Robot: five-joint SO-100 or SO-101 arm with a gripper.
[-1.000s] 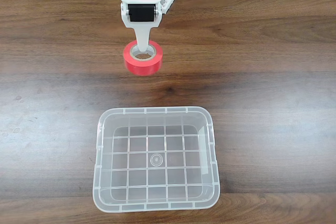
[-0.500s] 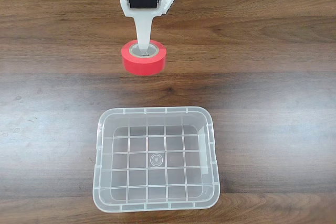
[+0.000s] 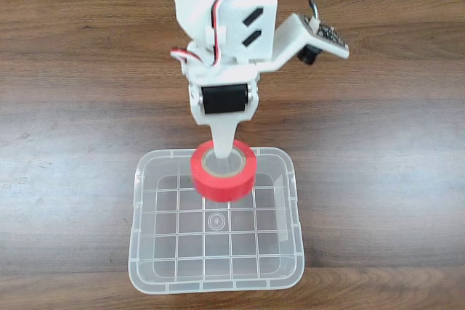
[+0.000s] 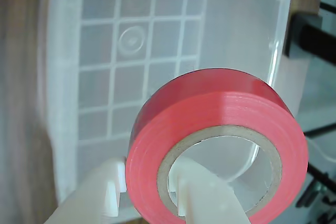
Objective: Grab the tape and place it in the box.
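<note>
My fingers (image 4: 144, 203) pinch the red tape (image 3: 223, 173) by its wall, holding it up over the box's (image 3: 290, 201) far side, so next I should let go.

We see a dark wood-grain table (image 3: 378, 150) with a smooth, faintly shiny finish. The box (image 3: 142, 248) is clear, glossy plastic with a moulded grid bottom, and the tape (image 4: 220, 108) is smooth red vinyl with a slight sheen around a matt beige cardboard core. The gripper (image 4: 149, 203) looks like matt white plastic.
</note>
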